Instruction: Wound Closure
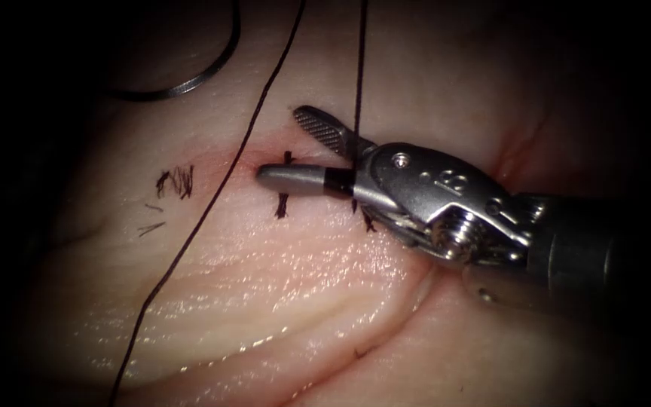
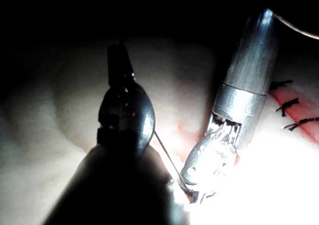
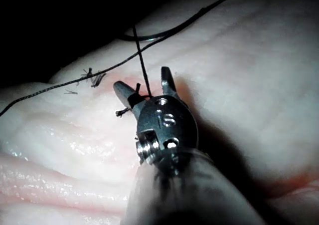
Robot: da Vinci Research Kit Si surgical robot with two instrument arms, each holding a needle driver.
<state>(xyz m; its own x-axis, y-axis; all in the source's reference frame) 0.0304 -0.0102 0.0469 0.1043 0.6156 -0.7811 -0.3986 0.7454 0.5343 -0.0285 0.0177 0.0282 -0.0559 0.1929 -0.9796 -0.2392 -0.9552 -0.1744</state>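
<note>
Right arm's silver needle driver (image 1: 307, 147) enters from right of frame, jaws apart around dark thread (image 1: 359, 75) above the stitched cut (image 1: 284, 188) in pale tissue (image 1: 265, 301); curved steel needle (image 1: 190, 83) lies upper left, free.

The needle (image 1: 190, 79) lies on the tissue (image 1: 280, 301), left of the thread (image 1: 359, 68).

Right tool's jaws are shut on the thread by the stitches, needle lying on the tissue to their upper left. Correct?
Not quite: the endoscope view shows the right tool with jaws open, the thread running between them ungripped. The needle does lie on the tissue, upper left of the stitches.
</note>
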